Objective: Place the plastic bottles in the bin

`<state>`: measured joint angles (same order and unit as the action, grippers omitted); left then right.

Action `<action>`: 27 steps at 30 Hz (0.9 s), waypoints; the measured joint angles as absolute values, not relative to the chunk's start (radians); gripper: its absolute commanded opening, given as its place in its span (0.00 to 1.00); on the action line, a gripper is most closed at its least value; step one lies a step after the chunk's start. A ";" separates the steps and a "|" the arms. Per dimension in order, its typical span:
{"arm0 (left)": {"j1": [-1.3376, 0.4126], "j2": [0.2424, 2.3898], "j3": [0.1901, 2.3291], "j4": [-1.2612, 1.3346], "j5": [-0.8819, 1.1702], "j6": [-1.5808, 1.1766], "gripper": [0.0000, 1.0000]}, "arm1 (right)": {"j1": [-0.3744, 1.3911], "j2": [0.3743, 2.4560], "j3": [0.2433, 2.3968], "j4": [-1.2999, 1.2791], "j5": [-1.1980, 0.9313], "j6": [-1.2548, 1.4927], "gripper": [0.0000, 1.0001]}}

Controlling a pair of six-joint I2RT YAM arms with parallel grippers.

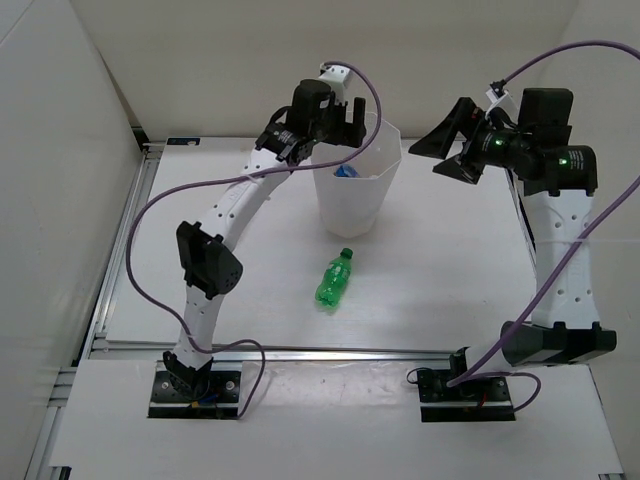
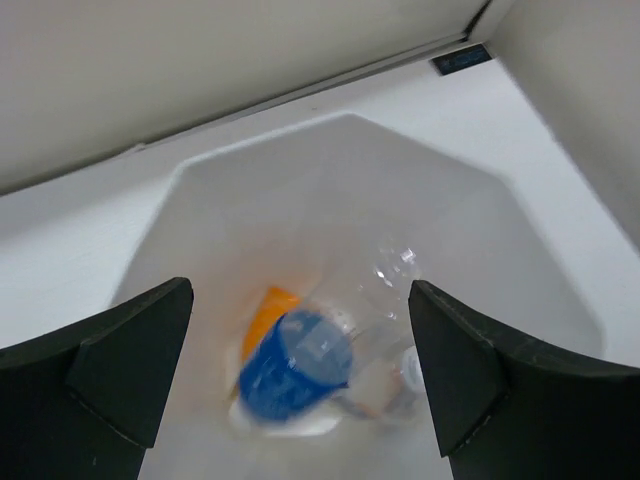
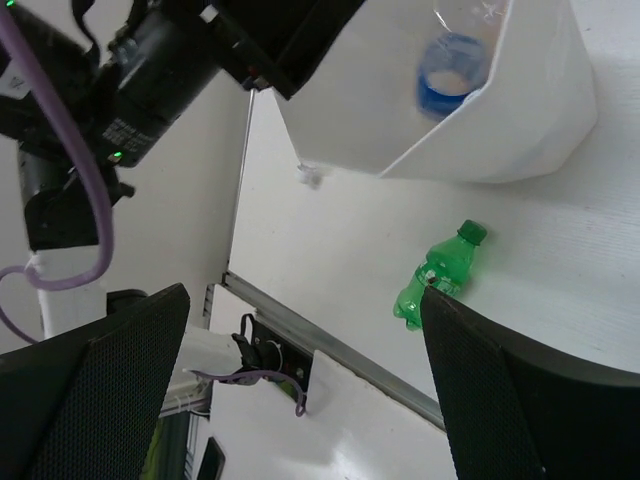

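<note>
Nearly done, I judge. The white bin stands upright at the far middle of the table, with the left gripper over its mouth, jaws spread wide and empty. The right gripper, raised at the right, has its jaws just as far apart, holding nothing. Inside the bin lie a blue-labelled clear bottle and an orange bottle; blur hides any others. One green bottle is left outside, lying on its side just near of the bin. Pale walls enclose the white table on the left, far and right.
</note>
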<state>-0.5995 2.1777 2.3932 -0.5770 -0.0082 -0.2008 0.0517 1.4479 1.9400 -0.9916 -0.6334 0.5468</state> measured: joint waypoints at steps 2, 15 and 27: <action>-0.599 2.106 2.315 -0.578 -0.055 -0.136 1.00 | 0.044 1.429 1.914 -0.989 -0.635 0.546 1.00; -0.179 1.583 1.706 -0.521 -0.344 0.020 1.00 | 0.033 1.407 1.757 -0.933 -0.659 0.557 1.00; -0.166 2.005 1.774 -0.601 -0.260 0.041 1.00 | 0.033 1.356 1.570 -0.849 -0.694 0.596 1.00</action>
<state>-0.1661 2.0048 1.7737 -0.6014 -0.2600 0.0406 0.0326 1.3563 1.5703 -0.8494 -0.6937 0.5957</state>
